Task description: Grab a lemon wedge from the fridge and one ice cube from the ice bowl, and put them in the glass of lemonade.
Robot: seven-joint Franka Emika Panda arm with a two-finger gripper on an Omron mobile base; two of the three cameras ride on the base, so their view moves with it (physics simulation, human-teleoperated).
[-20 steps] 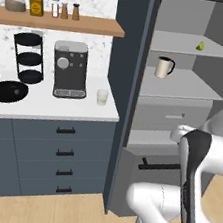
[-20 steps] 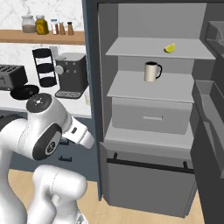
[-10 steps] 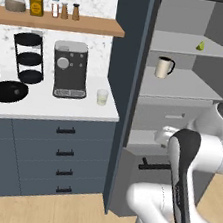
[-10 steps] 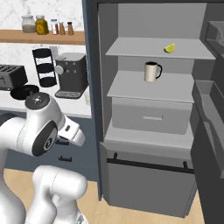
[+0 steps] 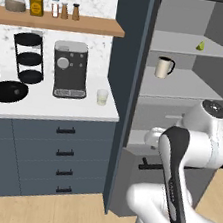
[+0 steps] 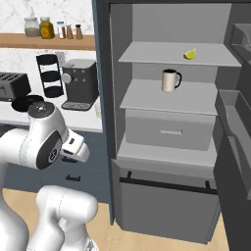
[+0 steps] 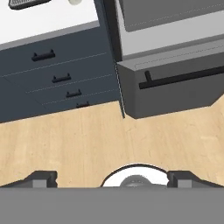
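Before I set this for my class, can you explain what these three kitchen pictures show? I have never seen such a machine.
It is a rendered kitchen with a white robot arm on a driving base. Two pictures come from cameras behind the arm, on its left and right. The third looks along its hand, pointing down at the wooden floor; its two dark fingers stand wide apart, holding nothing.

The tall grey fridge stands open. A lemon wedge lies on its top shelf and a beige mug on the shelf below.

On the white counter stand the glass of lemonade, a coffee machine, a black tiered rack and the black ice bowl.
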